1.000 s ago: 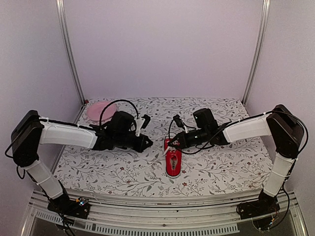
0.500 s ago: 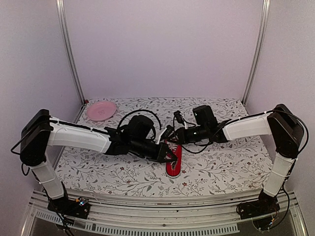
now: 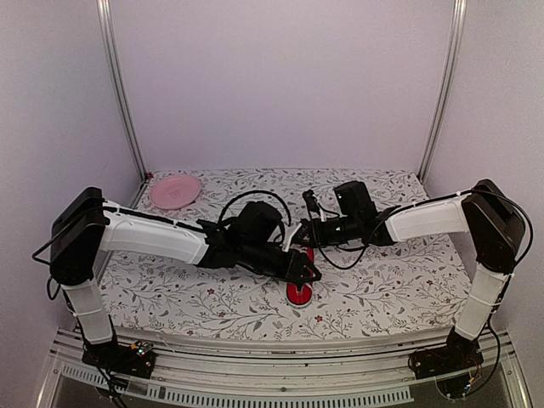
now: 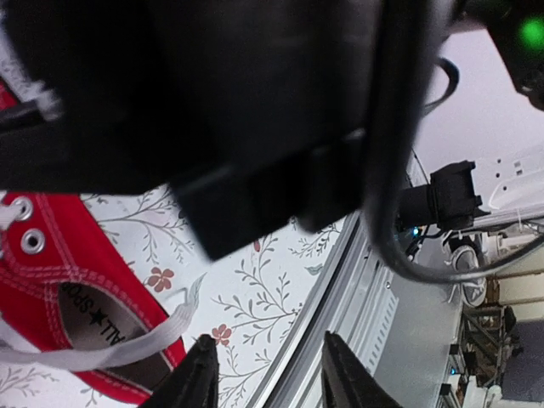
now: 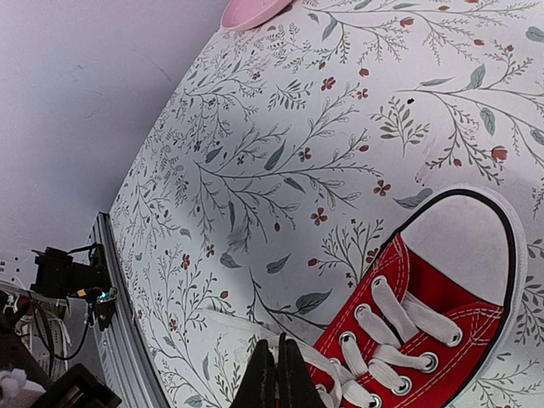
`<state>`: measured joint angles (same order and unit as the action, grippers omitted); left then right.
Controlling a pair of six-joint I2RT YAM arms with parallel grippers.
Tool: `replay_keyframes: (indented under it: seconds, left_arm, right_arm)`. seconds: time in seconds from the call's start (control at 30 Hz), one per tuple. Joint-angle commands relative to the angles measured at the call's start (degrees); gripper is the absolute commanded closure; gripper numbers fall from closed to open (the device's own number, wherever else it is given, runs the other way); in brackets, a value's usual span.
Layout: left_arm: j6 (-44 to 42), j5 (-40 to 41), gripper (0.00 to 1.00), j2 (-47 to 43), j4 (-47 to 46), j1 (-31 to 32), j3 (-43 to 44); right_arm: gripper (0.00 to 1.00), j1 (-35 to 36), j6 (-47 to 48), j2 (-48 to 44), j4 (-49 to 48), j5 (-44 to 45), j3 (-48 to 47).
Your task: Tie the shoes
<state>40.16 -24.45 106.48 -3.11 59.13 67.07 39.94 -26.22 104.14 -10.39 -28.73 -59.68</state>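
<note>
The red sneaker (image 3: 297, 294) lies on the floral table near the front middle, toe pointing away, mostly covered by my left arm. In the right wrist view the shoe (image 5: 442, 323) shows its white toe cap and laced eyelets. My right gripper (image 3: 299, 240) sits just behind the shoe. In its wrist view it (image 5: 276, 374) is shut on a white lace (image 5: 230, 324) that runs out to the shoe's left. My left gripper (image 3: 308, 274) hovers over the shoe. In its wrist view it (image 4: 272, 378) is open and empty, with the shoe's heel opening (image 4: 76, 297) and a loose lace (image 4: 136, 340) at lower left.
A pink plate (image 3: 175, 190) sits at the table's back left corner and also shows in the right wrist view (image 5: 255, 10). The metal front rail (image 4: 374, 280) runs along the table's front edge. A blurred black arm part (image 4: 255, 102) fills the top of the left wrist view.
My left arm has swung right and forward from just left of the shoe to over it, now covering most of it. My right gripper has stayed at the shoe's far end.
</note>
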Motion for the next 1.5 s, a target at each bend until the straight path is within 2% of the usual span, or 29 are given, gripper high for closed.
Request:
replay_keyframes:
  seconds: [0.0,0.2,0.3,0.53,0.83,1.07,1.47]
  left_arm:
    - [-2.71,5.34,0.56,-6.30,1.98,-0.39,-4.52]
    - [-6.31,11.22,0.52,-14.59,2.18,-4.45,-11.98]
    - [-7.54,11.82,0.52,-15.90,-1.25,-7.22,-14.46]
    - [-12.50,13.09,0.56,-9.71,-12.19,-8.85,-13.38]
    - [-13.80,11.36,0.56,-2.93,-25.60,-8.40,-12.83]
    - [-13.80,10.52,0.57,0.07,-29.27,-7.94,-12.07]
    - [-12.63,10.71,0.70,4.52,-35.61,-7.63,-10.77]
  right_arm:
    - [0.98,0.53,-0.29,-1.14,-1.82,0.02,-1.25]
    - [0.98,0.31,0.00,-1.86,-2.09,-0.50,-0.48]
    - [0.98,0.33,0.03,-2.52,-3.13,-1.39,0.44]
    - [0.98,0.32,-0.84,-4.55,-4.16,-1.74,2.30]
    - [0.98,0.15,-1.89,-5.11,-4.11,-0.84,2.56]
    - [0.98,0.01,-2.23,-4.83,-4.11,-1.22,2.61]
    - [0.98,-0.11,-2.57,-4.90,-4.20,-1.34,2.65]
